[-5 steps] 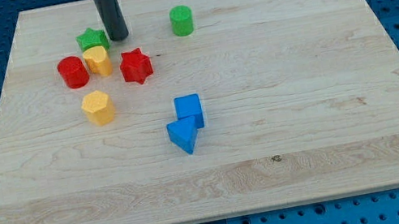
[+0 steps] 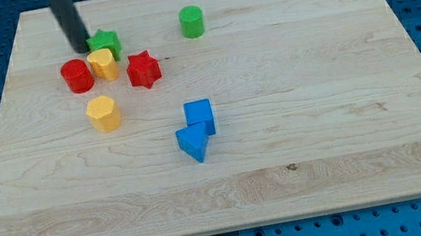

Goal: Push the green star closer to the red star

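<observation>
The green star (image 2: 105,43) lies near the board's top left, touching a yellow block (image 2: 103,64) just below it. The red star (image 2: 143,69) lies below and to the right of the green star, a short gap apart. My tip (image 2: 80,48) rests on the board right at the green star's left side, touching or nearly touching it. The rod rises out of the view's top.
A red cylinder (image 2: 77,75) sits left of the yellow block. A yellow hexagonal block (image 2: 104,112) lies below. A green cylinder (image 2: 192,20) is at the top middle. A blue cube (image 2: 200,116) and a blue triangular block (image 2: 193,143) sit mid-board. The wooden board (image 2: 323,115) lies on a blue pegboard.
My tip has moved from the green star's right side to its left side. The green star has shifted slightly to the right.
</observation>
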`<action>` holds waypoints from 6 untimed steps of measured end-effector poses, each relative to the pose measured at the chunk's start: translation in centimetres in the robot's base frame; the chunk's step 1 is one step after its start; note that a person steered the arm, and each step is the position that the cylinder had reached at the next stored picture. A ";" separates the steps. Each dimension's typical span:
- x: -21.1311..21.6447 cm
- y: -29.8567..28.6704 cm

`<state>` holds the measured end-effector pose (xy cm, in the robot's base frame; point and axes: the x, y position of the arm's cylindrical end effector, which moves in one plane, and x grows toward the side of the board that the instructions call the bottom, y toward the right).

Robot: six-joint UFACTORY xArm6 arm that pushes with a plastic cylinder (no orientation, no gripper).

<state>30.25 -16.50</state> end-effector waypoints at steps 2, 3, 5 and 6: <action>-0.2 5.9; 0.1 7.6; 0.7 2.4; 3.0 2.0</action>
